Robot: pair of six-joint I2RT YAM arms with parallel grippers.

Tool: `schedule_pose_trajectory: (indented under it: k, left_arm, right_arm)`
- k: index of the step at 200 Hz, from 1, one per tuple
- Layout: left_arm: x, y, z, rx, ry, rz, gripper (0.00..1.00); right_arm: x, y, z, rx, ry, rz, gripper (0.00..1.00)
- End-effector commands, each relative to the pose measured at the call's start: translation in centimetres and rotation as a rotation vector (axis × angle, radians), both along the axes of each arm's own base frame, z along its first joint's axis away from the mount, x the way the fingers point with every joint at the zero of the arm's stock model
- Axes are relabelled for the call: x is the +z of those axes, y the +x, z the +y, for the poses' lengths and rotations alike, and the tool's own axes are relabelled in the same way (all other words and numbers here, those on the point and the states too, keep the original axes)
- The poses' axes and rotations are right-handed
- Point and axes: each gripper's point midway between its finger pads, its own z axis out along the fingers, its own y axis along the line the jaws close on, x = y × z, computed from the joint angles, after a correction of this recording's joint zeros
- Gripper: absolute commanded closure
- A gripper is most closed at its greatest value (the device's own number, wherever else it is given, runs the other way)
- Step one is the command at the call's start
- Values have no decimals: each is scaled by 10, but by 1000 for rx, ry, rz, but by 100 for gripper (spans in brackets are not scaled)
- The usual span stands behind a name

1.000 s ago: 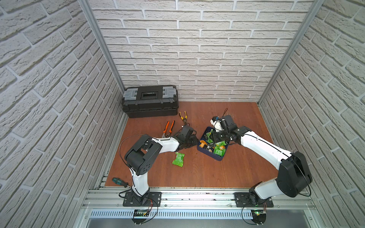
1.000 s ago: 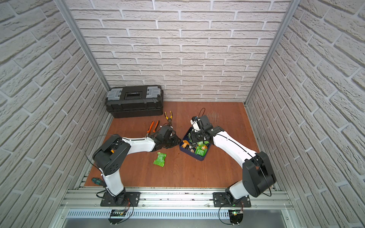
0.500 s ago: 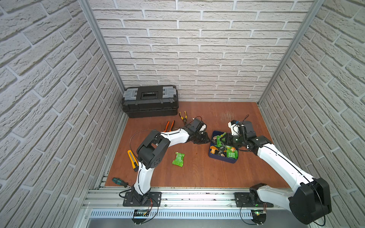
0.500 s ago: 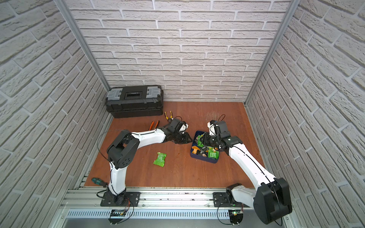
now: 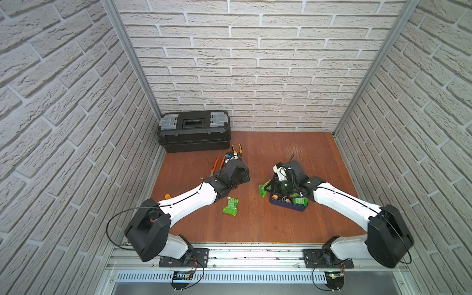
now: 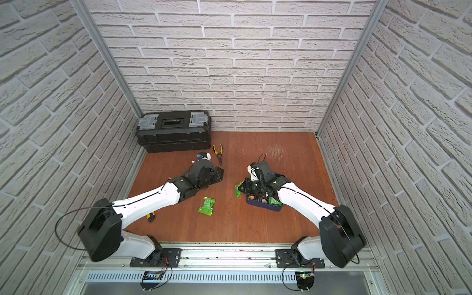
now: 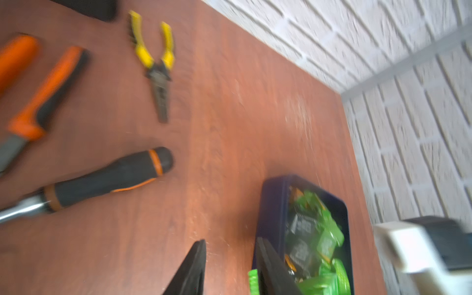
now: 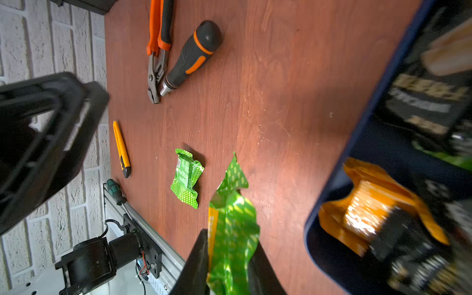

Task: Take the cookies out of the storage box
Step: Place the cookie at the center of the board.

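Green packet [image 8: 235,212], pinched by the right gripper [image 8: 229,240], hangs just outside the box [image 8: 327,250] and wants dropping on the table [image 8: 281,102]; left gripper [image 7: 231,241] stands spread, empty.

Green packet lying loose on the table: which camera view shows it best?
The right wrist view: the green packet lies close, sharp and unobstructed, with its crinkles and print visible. In both top views it shows whole but small, with no readable detail. The left wrist view does not show it at all.
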Motion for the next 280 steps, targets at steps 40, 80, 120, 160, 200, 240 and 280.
schedule_pose_trajectory:
  k: [40,80,120,160,200,240,280]
  left_arm:
    - [-15,-30,98,385,17,-12,59]
    - [-11,-45,123,437,45,-24,58]
    - [-12,-46,120,415,39,-21,54]
    - [-7,-38,101,323,32,-49,49]
    - [-6,-25,69,197,5,-64,49]
    - [-16,-13,9,-42,-38,-32,46]
    - [-27,-3,-53,-294,-45,24,42]
  right_arm:
    - [-2,51,94,47,152,-23,76]
    - [-29,57,130,82,174,49,76]
    - [-59,55,135,75,129,91,65]
    - [-43,43,90,105,-74,1,41]
    - [-2,33,32,106,-187,-77,40]
    - [9,23,-65,23,-487,-75,42]
    - [5,17,-132,-138,-559,-28,39]
